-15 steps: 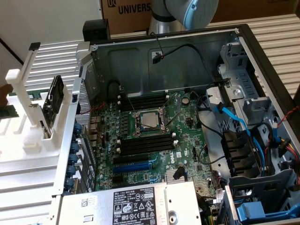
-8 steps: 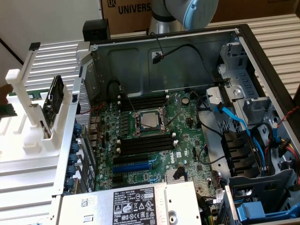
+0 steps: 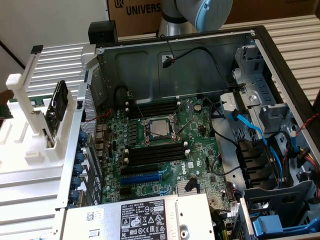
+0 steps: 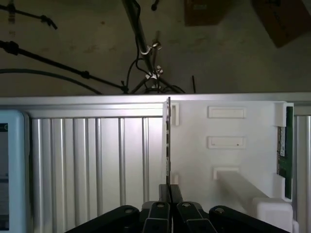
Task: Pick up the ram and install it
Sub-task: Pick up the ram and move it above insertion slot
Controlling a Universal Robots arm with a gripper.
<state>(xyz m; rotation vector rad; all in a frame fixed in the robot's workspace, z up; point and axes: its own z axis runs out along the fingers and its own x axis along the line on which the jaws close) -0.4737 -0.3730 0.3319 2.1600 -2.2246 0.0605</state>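
The gripper (image 4: 169,194) sat closest to the lens, its two dark fingers drawn together with the ram clamped between them. Straight ahead of the fingertips, in line with the seam between them, the ram (image 4: 167,141) stood edge-on as a thin dark line. It was held above a white rack (image 4: 204,160) on the ribbed metal table (image 4: 97,165). In the exterior view another part leaned in that rack as a dark card with nothing laid on it. Off to one side of the fingers, at the rack's far end, a second green stick (image 4: 287,145) stood in its own slot.

The ram looked light, stiff and very thin, so it would likely tolerate a firm pinch across its flat faces but not bending or twisting. Its chips and contact edge seemed the fragile parts. The best hold appeared to be near the middle of the free long edge, squarely on both faces, since these are smooth and offer little purchase.
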